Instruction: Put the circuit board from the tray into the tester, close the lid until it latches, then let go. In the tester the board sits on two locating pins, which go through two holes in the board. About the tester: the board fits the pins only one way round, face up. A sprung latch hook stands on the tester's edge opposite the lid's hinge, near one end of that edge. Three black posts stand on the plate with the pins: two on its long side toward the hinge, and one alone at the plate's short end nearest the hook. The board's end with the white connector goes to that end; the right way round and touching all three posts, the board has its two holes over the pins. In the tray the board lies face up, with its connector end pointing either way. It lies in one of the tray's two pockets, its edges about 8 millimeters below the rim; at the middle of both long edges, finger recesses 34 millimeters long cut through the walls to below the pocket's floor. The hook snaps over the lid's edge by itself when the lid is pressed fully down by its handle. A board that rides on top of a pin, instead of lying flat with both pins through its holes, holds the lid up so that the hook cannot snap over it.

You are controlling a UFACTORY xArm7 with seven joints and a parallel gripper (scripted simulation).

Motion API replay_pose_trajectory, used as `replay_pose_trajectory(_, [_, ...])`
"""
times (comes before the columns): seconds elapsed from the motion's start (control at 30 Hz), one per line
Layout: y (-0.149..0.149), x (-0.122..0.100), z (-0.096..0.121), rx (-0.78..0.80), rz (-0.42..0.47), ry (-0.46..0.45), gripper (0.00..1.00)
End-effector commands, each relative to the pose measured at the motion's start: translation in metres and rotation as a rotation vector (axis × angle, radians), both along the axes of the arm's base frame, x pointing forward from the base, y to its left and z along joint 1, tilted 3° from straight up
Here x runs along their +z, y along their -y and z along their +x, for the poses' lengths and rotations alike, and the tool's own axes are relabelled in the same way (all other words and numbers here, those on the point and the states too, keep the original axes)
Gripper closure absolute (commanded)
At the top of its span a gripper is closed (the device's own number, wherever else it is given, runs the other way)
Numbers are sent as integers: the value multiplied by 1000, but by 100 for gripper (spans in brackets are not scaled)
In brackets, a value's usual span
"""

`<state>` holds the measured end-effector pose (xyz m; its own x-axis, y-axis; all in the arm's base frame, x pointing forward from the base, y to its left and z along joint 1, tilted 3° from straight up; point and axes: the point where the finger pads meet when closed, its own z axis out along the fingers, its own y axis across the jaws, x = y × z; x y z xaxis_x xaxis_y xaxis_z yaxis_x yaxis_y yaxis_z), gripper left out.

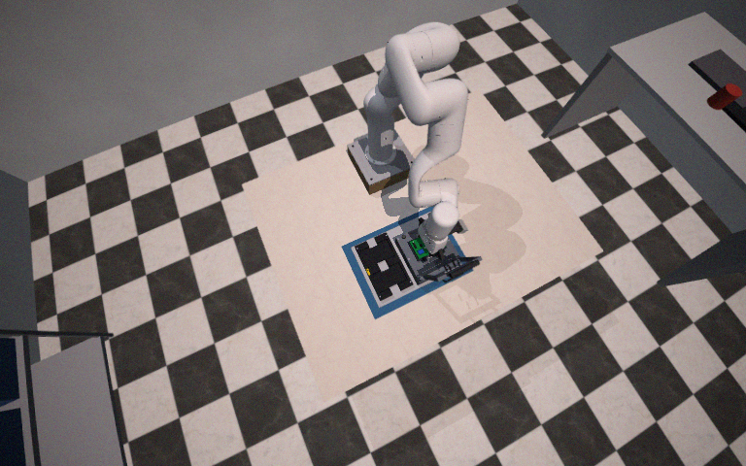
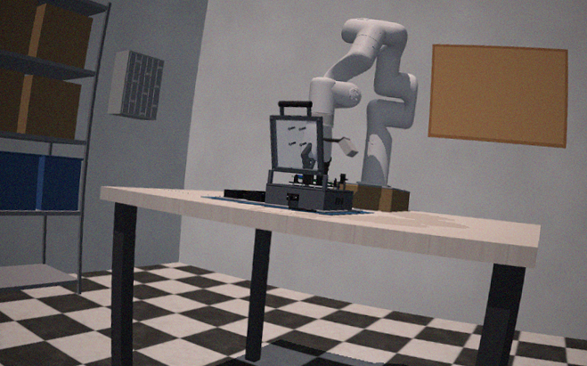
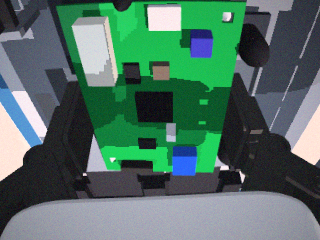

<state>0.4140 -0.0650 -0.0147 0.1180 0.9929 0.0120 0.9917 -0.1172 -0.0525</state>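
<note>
The green circuit board (image 3: 156, 87) lies face up on the tester's plate (image 1: 434, 258), and it also shows in the top view (image 1: 418, 247). Its white connector (image 3: 94, 50) is at the far left in the wrist view. Black posts (image 3: 254, 43) stand at its far end and right edge. My gripper (image 3: 155, 96) is open, with one finger on each long side of the board and a gap to each edge. I cannot tell whether the pins are through the holes. The tester's clear lid (image 2: 296, 143) stands upright and open, with its black handle (image 2: 295, 104) on top.
The black tray (image 1: 382, 267) lies left of the tester on a blue mat, and both of its pockets are empty. The arm's base (image 1: 379, 164) stands behind on the table. The upright lid is close beside my wrist (image 2: 309, 160).
</note>
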Motion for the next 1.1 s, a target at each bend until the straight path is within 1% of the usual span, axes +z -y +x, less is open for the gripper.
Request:
replay_pose_trajectory(0.0, [0, 2, 3, 0, -1, 8, 21])
replay_pose_trajectory(0.33, [0, 3, 3, 0, -1, 8, 21])
replay_pose_trajectory(0.77, [1, 11, 3, 0, -1, 8, 21])
replay_pose_trajectory(1.07, [1, 13, 4, 0, -1, 8, 21])
